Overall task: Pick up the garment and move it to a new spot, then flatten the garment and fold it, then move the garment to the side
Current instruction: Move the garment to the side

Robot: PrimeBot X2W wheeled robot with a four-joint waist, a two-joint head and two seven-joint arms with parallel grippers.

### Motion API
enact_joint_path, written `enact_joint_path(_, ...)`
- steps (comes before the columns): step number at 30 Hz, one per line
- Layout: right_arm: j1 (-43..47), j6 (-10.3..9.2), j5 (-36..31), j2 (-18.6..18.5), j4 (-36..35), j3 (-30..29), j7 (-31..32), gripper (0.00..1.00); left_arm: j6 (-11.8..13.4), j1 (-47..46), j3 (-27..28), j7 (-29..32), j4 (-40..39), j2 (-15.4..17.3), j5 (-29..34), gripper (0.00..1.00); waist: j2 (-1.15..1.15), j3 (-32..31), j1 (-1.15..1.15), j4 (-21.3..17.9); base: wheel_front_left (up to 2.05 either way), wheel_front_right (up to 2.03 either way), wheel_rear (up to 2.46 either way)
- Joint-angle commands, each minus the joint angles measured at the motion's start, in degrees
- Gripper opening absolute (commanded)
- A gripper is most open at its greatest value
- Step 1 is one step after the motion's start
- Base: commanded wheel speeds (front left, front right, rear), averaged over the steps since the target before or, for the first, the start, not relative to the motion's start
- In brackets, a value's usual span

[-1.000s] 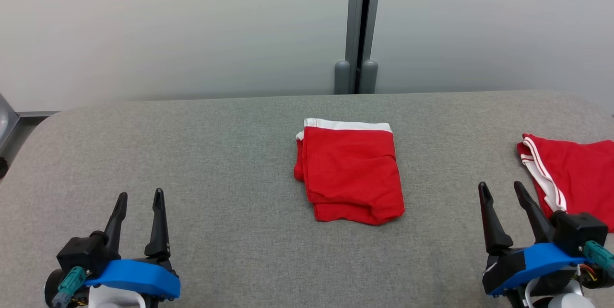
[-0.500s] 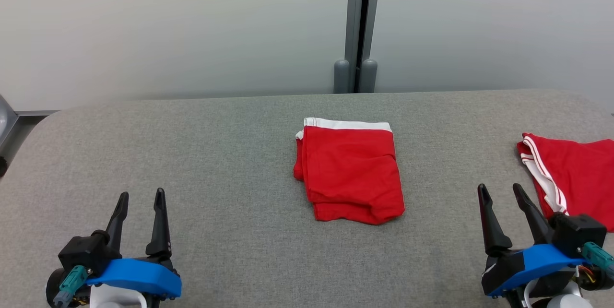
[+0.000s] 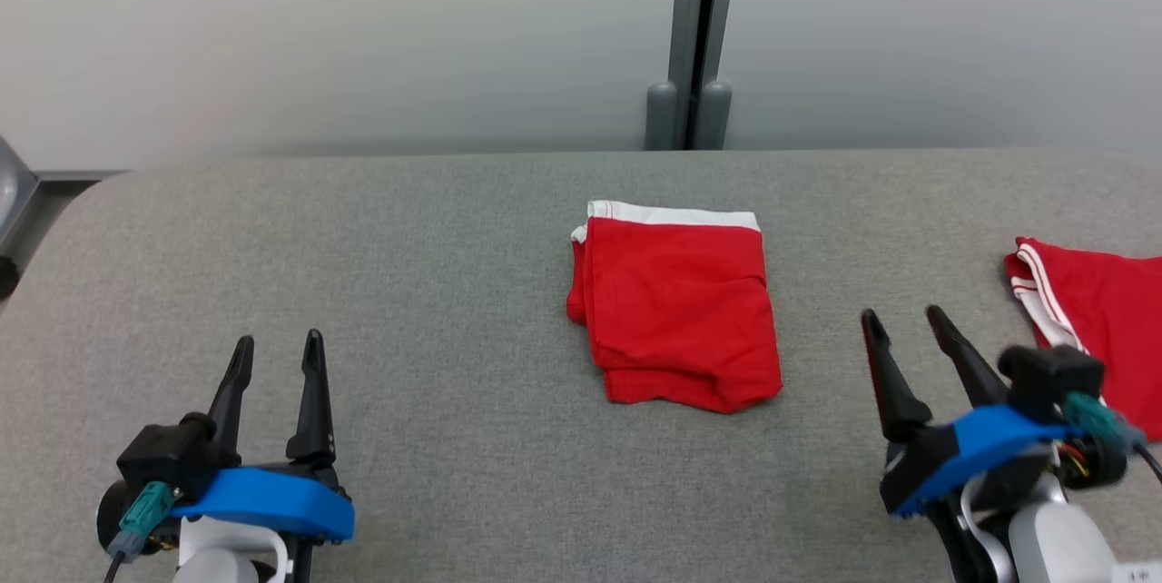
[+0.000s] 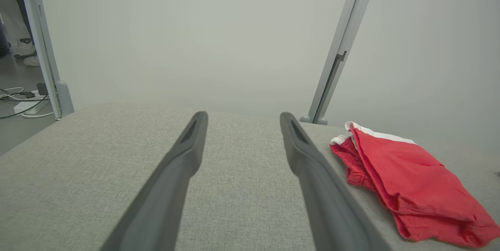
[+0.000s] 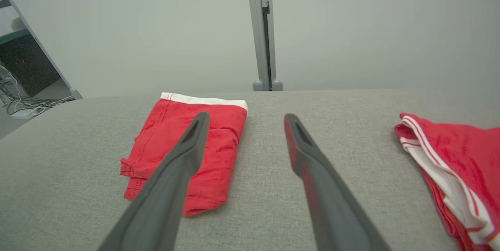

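Head view: we see a folded red cloth garment with a white waistband lying mid grey fabric-covered tabletop, a tidy rectangle with the waistband at the far edge. Left pincer sits lower left, released, nothing in it, well apart from the garment. Right pincer sits lower right, also released and empty, between the garment and a second red cloth garment with white side stripes at the right edge.

Left wrist view: left pincer fingers spread over bare tabletop. The garment lies off to their right, not touched.

Right wrist view: right pincer fingers spread. The garment lies ahead and left, layered edges at the near end. The striped one is at far right.

Our read: the fold looks done, so the step in hand is the last one, moving the garment to the side. Next move calls for a pincer to come down on one edge and pinch all layers together, or the fold opens. The right pincer is nearer. The left half of the tabletop looks the safer drop spot.
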Motion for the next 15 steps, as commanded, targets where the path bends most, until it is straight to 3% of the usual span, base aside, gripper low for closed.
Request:
enact_joint_path(1,-2.4,0.0,0.2,-0.5,0.2,1.1,2.2,1.0,-0.1,-1.2,-0.2,-0.2,-0.6,-0.1,-0.2,1.0,0.0,1.6,0.0,1.0,0.0,0.0,0.0)
enact_joint_path(6,-9.8,0.0,0.8,-0.8,3.3,0.9,10.2,1.0,-0.1,-3.1,-1.4,-0.2,-2.1,-0.5,-0.4,1.0,0.0,5.7,0.0,3.0,0.0,0.0,0.0)
enact_joint_path(15,-23.0,0.0,0.0,0.1,18.3,-6.6,23.8,1.0,-0.1,-7.0,-4.5,-0.2,-3.6,-1.6,-0.9,1.0,0.0,10.9,0.0,8.3,0.0,0.0,0.0)
